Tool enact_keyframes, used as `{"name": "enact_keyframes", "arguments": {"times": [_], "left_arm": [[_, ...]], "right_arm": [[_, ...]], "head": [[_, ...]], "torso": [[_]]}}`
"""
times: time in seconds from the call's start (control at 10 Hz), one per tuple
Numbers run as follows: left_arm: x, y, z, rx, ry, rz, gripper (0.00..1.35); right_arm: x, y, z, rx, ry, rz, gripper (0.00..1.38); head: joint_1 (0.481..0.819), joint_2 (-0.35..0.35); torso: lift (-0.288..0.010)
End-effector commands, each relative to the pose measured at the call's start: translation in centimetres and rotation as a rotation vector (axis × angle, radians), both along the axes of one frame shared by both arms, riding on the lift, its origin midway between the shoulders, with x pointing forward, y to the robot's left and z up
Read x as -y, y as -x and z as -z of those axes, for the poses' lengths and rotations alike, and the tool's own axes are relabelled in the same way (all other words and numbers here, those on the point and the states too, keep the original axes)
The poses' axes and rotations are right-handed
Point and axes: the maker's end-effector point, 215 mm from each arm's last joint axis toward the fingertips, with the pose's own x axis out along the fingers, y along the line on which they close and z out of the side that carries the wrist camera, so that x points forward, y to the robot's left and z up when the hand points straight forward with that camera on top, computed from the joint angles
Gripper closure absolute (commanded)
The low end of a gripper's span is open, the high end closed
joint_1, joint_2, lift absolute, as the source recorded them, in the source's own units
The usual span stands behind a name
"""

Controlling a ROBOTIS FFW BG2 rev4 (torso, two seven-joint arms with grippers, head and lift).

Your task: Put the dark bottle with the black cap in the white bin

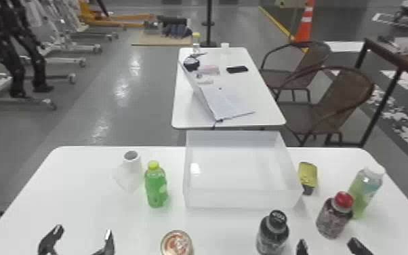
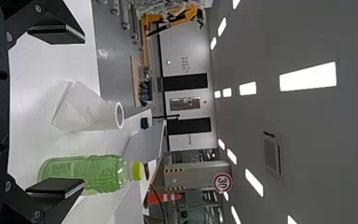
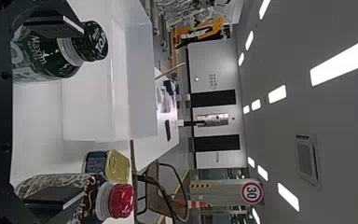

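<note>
The dark bottle with the black cap [image 1: 271, 234] stands upright on the table, in front of the white bin [image 1: 240, 200]. Just right of it in the head view is my right gripper [image 1: 328, 247], its two fingers spread apart. In the right wrist view, the dark bottle [image 3: 51, 51] is by one finger of the right gripper [image 3: 58, 112], and the bin [image 3: 91, 109] lies beyond. My left gripper [image 1: 79, 239] is open at the table's left front, holding nothing; the left wrist view shows the same spread of the left gripper [image 2: 58, 112].
A red-capped bottle [image 1: 334, 215] stands right of the dark bottle, with a green bottle with white cap [image 1: 366, 190] behind it. A yellow can [image 1: 307, 176] is beside the bin. Leftward are a green bottle [image 1: 156, 186], a white paper roll [image 1: 128, 173] and a can [image 1: 177, 244].
</note>
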Motion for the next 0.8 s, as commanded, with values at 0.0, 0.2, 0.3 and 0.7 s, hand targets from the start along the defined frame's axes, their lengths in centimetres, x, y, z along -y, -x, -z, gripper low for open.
{"name": "enact_keyframes", "arguments": {"times": [0.0, 0.2, 0.3, 0.7], "left_arm": [[0.06, -0.05, -0.04, 0.003, 0.001, -0.001, 0.21], [0.04, 0.0, 0.07, 0.0, 0.003, -0.001, 0.21], [0.02, 0.0, 0.06, 0.0, 0.004, -0.002, 0.21], [-0.01, 0.0, 0.1, -0.001, 0.006, -0.002, 0.21]], "right_arm": [[-0.05, -0.2, -0.21, 0.01, -0.001, -0.003, 0.1], [-0.16, -0.21, -0.29, 0.012, -0.001, -0.005, 0.1], [-0.16, -0.21, -0.29, 0.012, -0.001, -0.005, 0.1], [-0.29, -0.7, -0.63, 0.018, -0.006, -0.006, 0.1]], "head": [[0.549, 0.0], [0.549, 0.0], [0.549, 0.0], [0.549, 0.0]], "torso": [[-0.1], [-0.1], [-0.1], [-0.1]]}}
